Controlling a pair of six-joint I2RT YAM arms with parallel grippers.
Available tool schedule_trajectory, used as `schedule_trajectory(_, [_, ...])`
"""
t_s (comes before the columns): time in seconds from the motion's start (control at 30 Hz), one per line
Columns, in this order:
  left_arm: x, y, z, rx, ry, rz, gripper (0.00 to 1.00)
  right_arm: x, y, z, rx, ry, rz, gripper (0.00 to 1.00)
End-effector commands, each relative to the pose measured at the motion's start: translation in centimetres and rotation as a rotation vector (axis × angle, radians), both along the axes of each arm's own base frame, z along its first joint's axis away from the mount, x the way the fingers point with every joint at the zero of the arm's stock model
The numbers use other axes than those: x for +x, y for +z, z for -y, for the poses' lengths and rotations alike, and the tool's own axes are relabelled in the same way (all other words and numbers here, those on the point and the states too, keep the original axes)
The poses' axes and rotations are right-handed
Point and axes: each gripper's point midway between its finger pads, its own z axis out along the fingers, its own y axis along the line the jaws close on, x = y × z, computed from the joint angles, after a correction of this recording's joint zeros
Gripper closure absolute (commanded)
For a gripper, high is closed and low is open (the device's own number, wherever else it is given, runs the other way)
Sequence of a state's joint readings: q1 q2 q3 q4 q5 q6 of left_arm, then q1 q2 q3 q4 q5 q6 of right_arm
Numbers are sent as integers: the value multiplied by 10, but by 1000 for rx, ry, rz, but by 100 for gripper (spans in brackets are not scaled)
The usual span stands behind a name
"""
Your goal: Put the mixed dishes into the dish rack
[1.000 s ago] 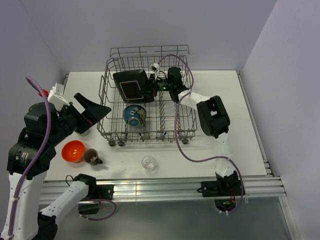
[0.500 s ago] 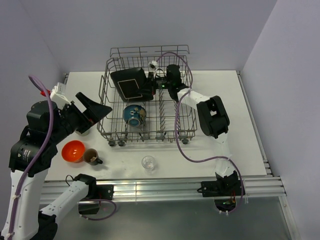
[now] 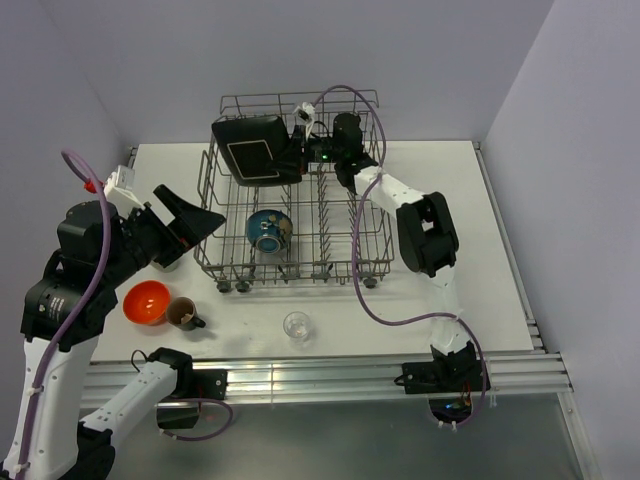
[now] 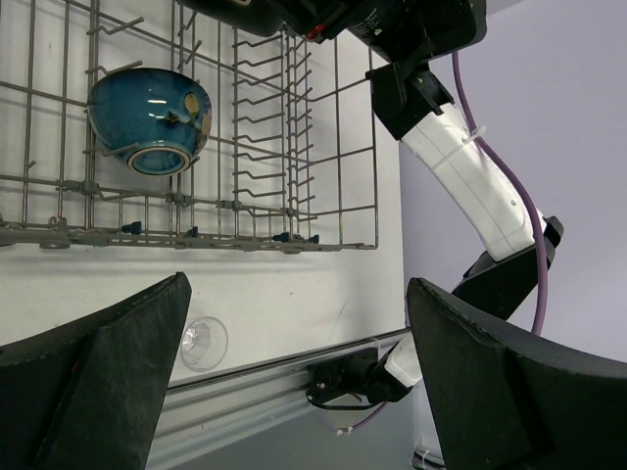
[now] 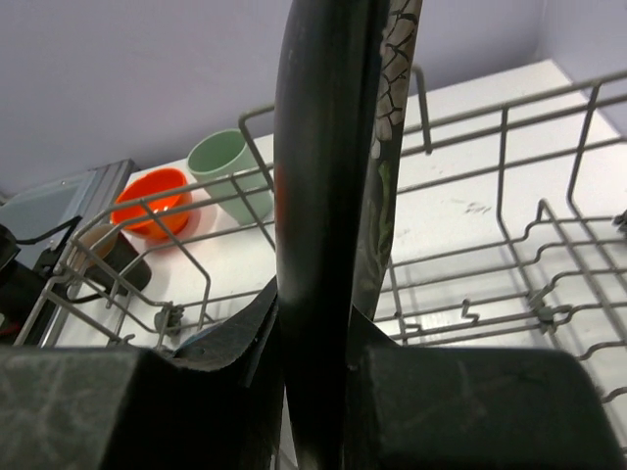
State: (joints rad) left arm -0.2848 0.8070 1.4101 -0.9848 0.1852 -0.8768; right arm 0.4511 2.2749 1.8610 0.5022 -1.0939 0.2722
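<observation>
My right gripper (image 3: 298, 152) is shut on the black square plate (image 3: 250, 151) and holds it on edge over the far left part of the dish rack (image 3: 365, 232). In the right wrist view the plate's rim (image 5: 323, 196) stands clamped between my fingers. The blue bowl (image 3: 267, 230) lies on its side in the rack and shows in the left wrist view (image 4: 147, 117). My left gripper (image 3: 192, 221) is open and empty at the rack's left side. The orange bowl (image 3: 146, 301), brown mug (image 3: 184, 314) and clear glass (image 3: 296, 324) sit on the table. The green cup (image 5: 230, 174) stands left of the rack.
The table (image 3: 480, 250) ends in a metal rail (image 3: 320, 368) at the near edge. A purple cable (image 3: 365, 290) hangs from the right arm past the rack's right side. Walls close in behind and to both sides.
My right gripper has carried the black plate up and towards the rack's far left corner. The left arm has hardly moved.
</observation>
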Motion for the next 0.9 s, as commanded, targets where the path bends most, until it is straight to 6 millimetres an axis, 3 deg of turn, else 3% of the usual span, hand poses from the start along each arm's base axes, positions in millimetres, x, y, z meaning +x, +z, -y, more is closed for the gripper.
schedule_trajectory(0.0, [1,8,-1,5,-4,43,1,3,83,4,124,-11,270,100])
schedule_trajectory(0.87, [8,6,0,20,-4,38,1,6,39,2,97,29,175,100])
